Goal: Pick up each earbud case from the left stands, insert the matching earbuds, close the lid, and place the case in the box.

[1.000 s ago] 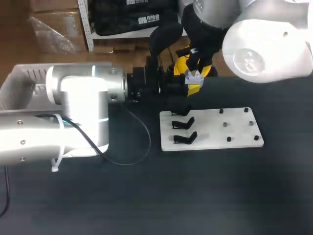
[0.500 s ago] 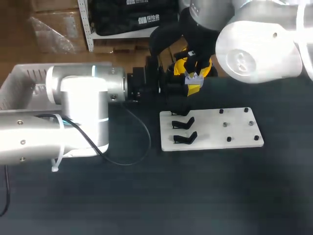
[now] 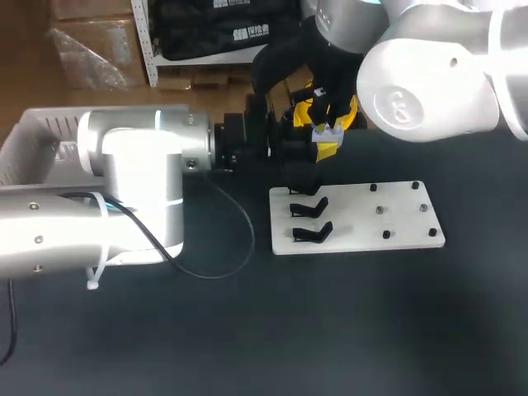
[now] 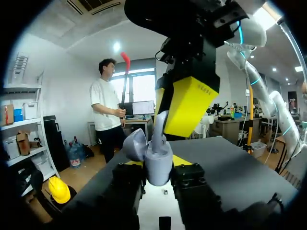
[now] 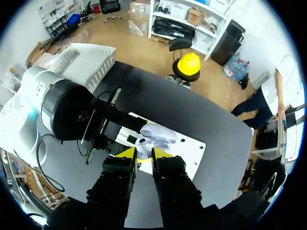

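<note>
A pale lavender earbud case (image 4: 157,165) stands upright between the black fingers of my left gripper (image 4: 158,175), its lid (image 4: 135,145) swung open. Straight above it, my right gripper (image 5: 143,154) is shut on a pale earbud (image 5: 142,143), whose stem (image 4: 160,128) reaches down into the case's mouth. In the head view both grippers meet behind the white stand plate (image 3: 355,239), with the case (image 3: 327,130) between the yellow fingertips (image 3: 327,151). Three empty black stands (image 3: 310,206) rise from the plate's left side.
Small dark pegs (image 3: 379,210) dot the right half of the plate. A white slatted basket (image 5: 96,62) sits at the table's left end, partly hidden behind my left arm (image 3: 124,177) in the head view. A black cable (image 3: 239,239) loops over the table beside the plate.
The right arm's upper body has swung a little to the left. Both grippers and the case stay in the same spot.
</note>
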Controlling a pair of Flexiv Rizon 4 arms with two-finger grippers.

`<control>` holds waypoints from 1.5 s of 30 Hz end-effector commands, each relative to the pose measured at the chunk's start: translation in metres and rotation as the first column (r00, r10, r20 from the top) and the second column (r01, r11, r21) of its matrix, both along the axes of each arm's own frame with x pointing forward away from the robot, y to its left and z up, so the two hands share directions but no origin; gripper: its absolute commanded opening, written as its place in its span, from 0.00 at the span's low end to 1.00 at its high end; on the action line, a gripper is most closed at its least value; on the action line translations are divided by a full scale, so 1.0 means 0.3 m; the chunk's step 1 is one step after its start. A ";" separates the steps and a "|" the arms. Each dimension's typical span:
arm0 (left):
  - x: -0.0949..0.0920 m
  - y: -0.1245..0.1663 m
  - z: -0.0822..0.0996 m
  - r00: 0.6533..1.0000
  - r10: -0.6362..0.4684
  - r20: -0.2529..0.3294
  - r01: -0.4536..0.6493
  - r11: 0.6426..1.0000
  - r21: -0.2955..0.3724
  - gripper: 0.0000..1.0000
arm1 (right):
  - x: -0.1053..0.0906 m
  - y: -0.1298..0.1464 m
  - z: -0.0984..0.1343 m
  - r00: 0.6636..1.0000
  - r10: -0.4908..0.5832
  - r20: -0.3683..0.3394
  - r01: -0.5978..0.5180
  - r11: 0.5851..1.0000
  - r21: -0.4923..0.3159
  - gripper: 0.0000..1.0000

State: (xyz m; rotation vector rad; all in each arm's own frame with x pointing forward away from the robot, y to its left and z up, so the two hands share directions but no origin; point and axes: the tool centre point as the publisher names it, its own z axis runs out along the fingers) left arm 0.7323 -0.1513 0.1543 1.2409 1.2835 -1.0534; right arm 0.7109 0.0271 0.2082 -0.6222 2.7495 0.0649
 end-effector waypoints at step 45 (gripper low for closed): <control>-0.010 -0.001 -0.006 1.000 0.012 0.008 -0.012 1.000 -0.009 0.00 | 0.010 0.009 -0.064 1.000 0.016 -0.022 -0.018 0.998 -0.066 0.00</control>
